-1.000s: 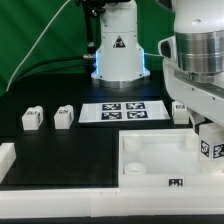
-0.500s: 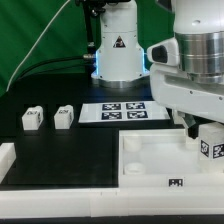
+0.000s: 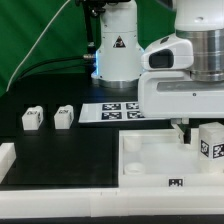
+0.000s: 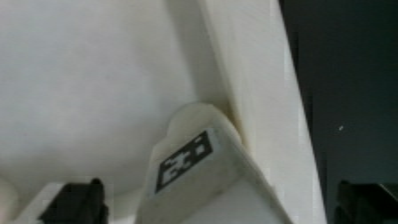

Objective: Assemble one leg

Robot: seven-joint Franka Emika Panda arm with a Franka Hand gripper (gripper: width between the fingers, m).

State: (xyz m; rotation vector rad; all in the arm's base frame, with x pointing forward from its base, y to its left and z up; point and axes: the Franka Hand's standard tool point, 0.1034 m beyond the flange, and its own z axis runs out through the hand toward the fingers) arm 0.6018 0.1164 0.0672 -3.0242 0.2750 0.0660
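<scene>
Gripper (image 3: 183, 131) seemingly wider open.

Flat on the black table (image 3: 50, 145) at centre: the marker board (image 3: 115, 111), thin and white, carrying several black-and-white tags. Toward four o'clock from it, near the front edge: a large white square tray-like part (image 3: 150, 160) with a raised rim and a small tag on its front wall. Behind everything, at twelve o'clock: a green backdrop (image 3: 35, 35).
</scene>
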